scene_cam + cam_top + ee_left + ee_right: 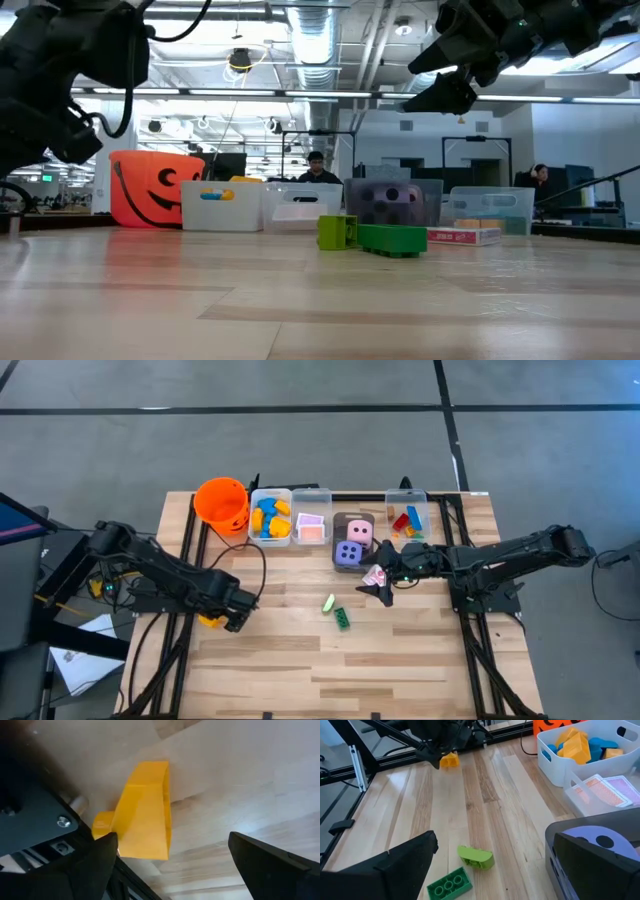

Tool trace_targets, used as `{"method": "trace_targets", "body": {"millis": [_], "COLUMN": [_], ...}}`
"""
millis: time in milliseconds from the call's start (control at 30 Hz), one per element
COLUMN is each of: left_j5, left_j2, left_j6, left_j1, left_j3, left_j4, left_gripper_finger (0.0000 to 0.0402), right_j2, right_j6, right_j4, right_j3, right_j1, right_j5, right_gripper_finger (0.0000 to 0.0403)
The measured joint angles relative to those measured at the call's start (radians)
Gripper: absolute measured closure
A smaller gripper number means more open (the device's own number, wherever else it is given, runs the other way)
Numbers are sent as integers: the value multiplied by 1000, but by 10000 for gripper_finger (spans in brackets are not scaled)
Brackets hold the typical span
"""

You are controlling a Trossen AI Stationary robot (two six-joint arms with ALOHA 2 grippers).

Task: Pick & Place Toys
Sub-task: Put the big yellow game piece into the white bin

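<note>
— Along the far edge of the wooden table (300,660), what is set out?

— An orange bucket (221,502) with a pumpkin face is seen at the left, then a row of clear bins. Blue and yellow blocks (270,520) are heaped in the first bin (270,494), pink-and-white cards (312,524) are laid in the second, and a pink die (360,532) and a purple die (348,554) are kept in a darker tray. Red, blue and orange blocks (407,521) are held in the rightmost bin.

— And on the open boards?

— A light green rounded block (476,857) and a dark green studded brick (449,884) are found near the middle, just beside each other. A smooth yellow wedge-shaped block (146,820) lies at the left edge under the left gripper (232,618), whose fingers are spread apart, nothing clamped.

— The right gripper (381,586)?

— It is held above the boards beside the dice tray, fingers wide apart, empty.
</note>
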Motion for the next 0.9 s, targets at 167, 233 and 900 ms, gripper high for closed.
{"method": "trace_targets", "body": {"millis": [167, 233, 900], "left_j5": [-6, -3, 105], "left_j2": [2, 0, 0], "left_j6": [-24, -24, -24], "left_j1": [-1, -1, 0], "left_j3": [-6, -5, -5], "left_j4": [-41, -39, -30], "left_gripper_finger": [31, 31, 31], "right_j2": [0, 0, 0], "right_j6": [0, 0, -2], "right_j4": [0, 0, 0], "right_j3": [0, 0, 0], "right_j1": [-1, -1, -1], "right_j5": [0, 0, 0], "right_gripper_finger": [3, 3, 3]}}
